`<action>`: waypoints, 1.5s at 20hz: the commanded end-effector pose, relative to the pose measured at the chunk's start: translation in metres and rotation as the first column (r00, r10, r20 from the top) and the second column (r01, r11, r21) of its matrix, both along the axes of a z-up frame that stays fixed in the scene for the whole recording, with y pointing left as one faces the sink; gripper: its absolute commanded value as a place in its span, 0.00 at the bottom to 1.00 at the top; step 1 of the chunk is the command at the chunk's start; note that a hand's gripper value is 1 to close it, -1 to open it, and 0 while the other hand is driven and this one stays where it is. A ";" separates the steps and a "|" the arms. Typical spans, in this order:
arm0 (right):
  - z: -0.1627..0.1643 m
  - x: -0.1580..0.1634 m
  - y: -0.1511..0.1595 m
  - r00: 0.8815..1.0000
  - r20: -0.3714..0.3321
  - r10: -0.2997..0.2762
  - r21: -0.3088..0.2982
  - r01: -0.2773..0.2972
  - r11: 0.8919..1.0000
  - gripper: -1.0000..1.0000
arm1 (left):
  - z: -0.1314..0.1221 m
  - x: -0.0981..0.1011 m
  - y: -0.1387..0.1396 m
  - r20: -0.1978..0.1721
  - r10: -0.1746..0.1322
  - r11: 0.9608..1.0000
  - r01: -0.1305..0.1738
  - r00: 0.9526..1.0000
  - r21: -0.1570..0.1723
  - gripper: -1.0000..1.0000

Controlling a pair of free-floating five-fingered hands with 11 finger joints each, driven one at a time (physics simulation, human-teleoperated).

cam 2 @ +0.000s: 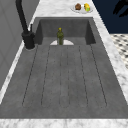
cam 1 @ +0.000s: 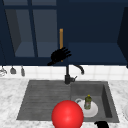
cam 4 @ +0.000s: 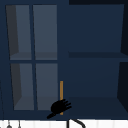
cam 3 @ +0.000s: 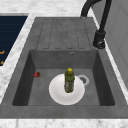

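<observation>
A: Handle (cam 1: 61,37) — the wooden bar on the cabinet door (cam 1: 32,32), at twelve o'clock above the tap (cam 1: 68,73). The left hand (cam 1: 60,55) hovers at its lower end, fingers spread.

B: I'd curl them squarely round the bar before pulling. The right hand (cam 1: 101,124) sits at five o'clock; I cannot tell its fingers.

Two matte black, human-shaped hands (cam 1: 60,55) with slim fingers (cam 1: 67,53).

upright wooden cabinet handle (cam 1: 61,37), glass-paned door (cam 1: 31,32)
</observation>
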State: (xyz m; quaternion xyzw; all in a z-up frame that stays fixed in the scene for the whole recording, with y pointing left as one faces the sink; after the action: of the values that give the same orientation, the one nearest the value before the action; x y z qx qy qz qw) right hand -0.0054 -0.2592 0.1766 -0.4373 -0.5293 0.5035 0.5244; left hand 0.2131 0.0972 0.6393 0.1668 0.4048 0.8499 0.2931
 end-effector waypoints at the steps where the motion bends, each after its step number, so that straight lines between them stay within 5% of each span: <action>1: 0.000 0.000 0.000 1.000 0.000 0.000 0.000 0.000 1.000 0.50 | 0.000 0.005 -0.006 -0.097 0.003 0.997 0.004 0.995 0.071 0.00; 6: 0.000 0.000 0.000 1.000 0.000 0.000 0.000 0.000 1.000 0.50 | 0.001 0.012 -0.005 -0.153 -0.008 0.997 0.020 0.988 0.073 0.00; 8: 0.000 0.000 0.000 1.000 0.000 0.000 0.000 0.000 1.000 0.50 | -0.005 0.011 0.000 -0.119 -0.061 0.995 0.070 0.991 0.075 0.00; 12: 0.000 0.000 0.000 1.000 0.000 0.000 0.000 0.000 1.000 0.50 | -0.007 0.010 -0.001 -0.080 -0.134 0.988 0.140 0.988 0.071 0.00; 17: 0.000 0.000 0.000 1.000 0.000 0.000 0.000 0.000 1.000 0.50 | -0.007 0.010 -0.001 -0.077 -0.158 0.985 0.163 0.984 0.064 0.00; 18: 0.000 0.000 0.000 1.000 0.000 0.000 0.000 0.000 1.000 0.50 | -0.007 0.015 -0.001 -0.079 -0.151 0.986 0.156 0.985 0.058 0.00; 19: 0.000 0.000 0.000 1.000 0.000 0.000 0.000 0.000 1.000 0.50 | -0.007 0.017 -0.001 -0.084 -0.081 0.996 0.084 0.993 0.035 0.00; 20: 0.000 0.000 0.000 1.000 0.000 0.000 0.000 0.000 1.000 0.50 | -0.007 0.011 -0.003 -0.091 -0.048 0.998 0.052 0.995 0.037 0.00; 22: 0.000 0.000 0.000 1.000 0.000 0.000 0.000 0.000 1.000 0.50 | -0.006 0.012 -0.002 -0.085 -0.049 0.998 0.052 0.995 0.035 0.00; 23: 0.000 0.000 0.000 1.000 0.000 0.000 0.000 0.000 1.000 0.50 | -0.002 0.014 0.002 -0.087 -0.067 0.997 0.070 0.994 0.035 0.00; 26: 0.000 0.000 0.000 1.000 0.000 0.000 0.000 0.000 1.000 0.50 | 0.007 0.010 -0.001 -0.049 -0.072 0.985 0.079 0.996 0.151 0.00; 30: 0.000 0.000 0.000 1.000 0.000 0.000 0.000 0.000 1.000 0.50 | 0.012 0.006 -0.001 -0.048 -0.082 0.980 0.089 0.995 0.176 0.00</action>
State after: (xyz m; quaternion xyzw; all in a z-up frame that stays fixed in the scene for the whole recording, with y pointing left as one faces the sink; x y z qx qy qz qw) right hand -0.0054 -0.2592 0.1766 -0.4373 -0.5293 0.5035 0.5244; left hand 0.2227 0.0967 0.6465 0.2226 0.3892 0.8450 0.2914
